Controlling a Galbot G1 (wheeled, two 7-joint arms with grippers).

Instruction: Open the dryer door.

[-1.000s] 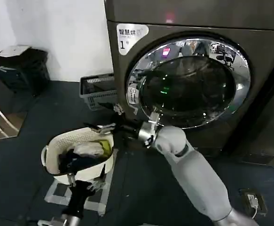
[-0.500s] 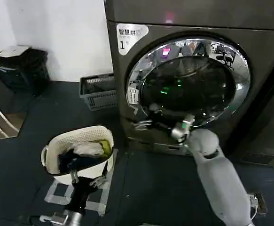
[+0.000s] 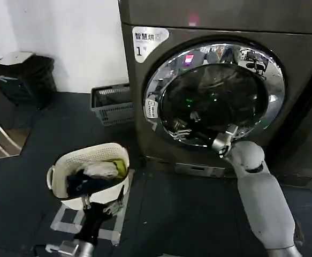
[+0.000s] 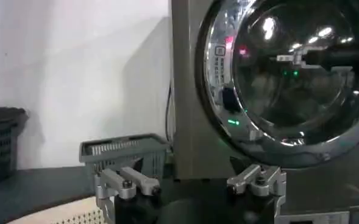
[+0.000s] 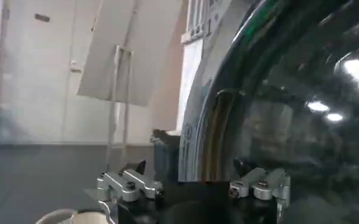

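— Where is the dryer door [image 3: 215, 93] in the head view?

— Upper right of centre, set flat in the front of the dryer [image 3: 145, 96]. The chrome rim runs unbroken around the dark glass, and the white label with "1" [image 3: 149, 40] sits at the machine's upper left corner.

— And the right claw [image 3: 181, 131]?

— At the lower left part of the chrome rim, in the middle of the head view, its white arm coming up from the lower right corner. In the right wrist view its fingers [image 5: 130, 184] are spread apart, holding nothing, with the door's dark glass [image 5: 289, 109] close up on the right side of that picture.

— The left claw [image 3: 103, 206]?

— Low in the lower left of the head view, just below a white laundry basket [image 3: 94, 155] with clothes in it. The left wrist view shows its fingers [image 4: 127, 181] parted and empty, the door [image 4: 289, 73] at upper right.

— Anything else nearby?

— A grey slatted crate [image 3: 112, 104] on the floor, left of the dryer.
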